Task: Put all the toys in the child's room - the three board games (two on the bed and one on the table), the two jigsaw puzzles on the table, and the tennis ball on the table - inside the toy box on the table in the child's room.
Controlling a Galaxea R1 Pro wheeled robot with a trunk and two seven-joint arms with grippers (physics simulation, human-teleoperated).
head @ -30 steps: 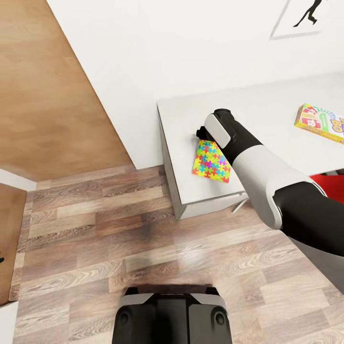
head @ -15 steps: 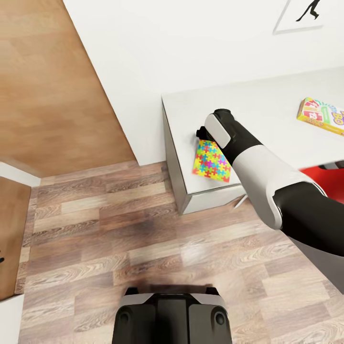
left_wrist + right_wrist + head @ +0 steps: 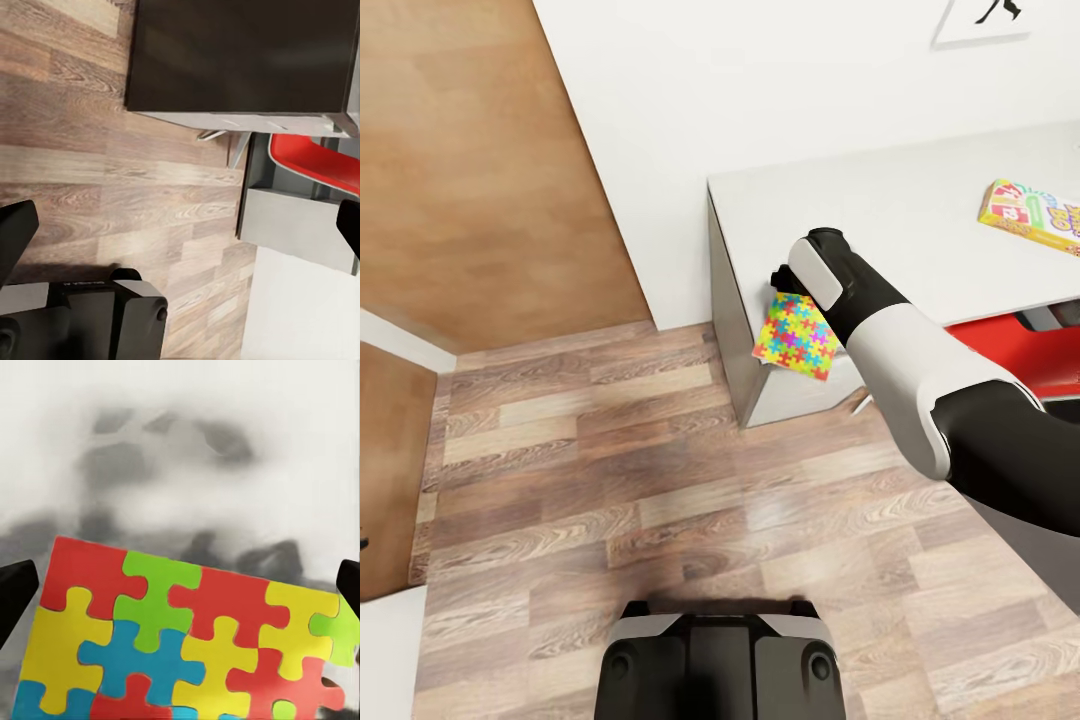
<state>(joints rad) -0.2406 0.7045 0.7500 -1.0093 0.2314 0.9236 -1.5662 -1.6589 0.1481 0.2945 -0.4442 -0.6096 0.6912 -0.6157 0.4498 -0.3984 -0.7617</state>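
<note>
Where table (image 3: 880, 200) ends — red chair (image 3: 1010, 345)

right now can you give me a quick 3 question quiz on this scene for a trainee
1. True or false: the right end effector holds a thin flat multicolour jigsaw puzzle square.
2. Which lies on the white table top toward the head view's right edge? A) a flat yellow and green board game box B) a tennis ball C) a grey bin
3. Fill in: the floor is made of wood ____.

Key: 1 true; 2 A; 3 planks
</note>
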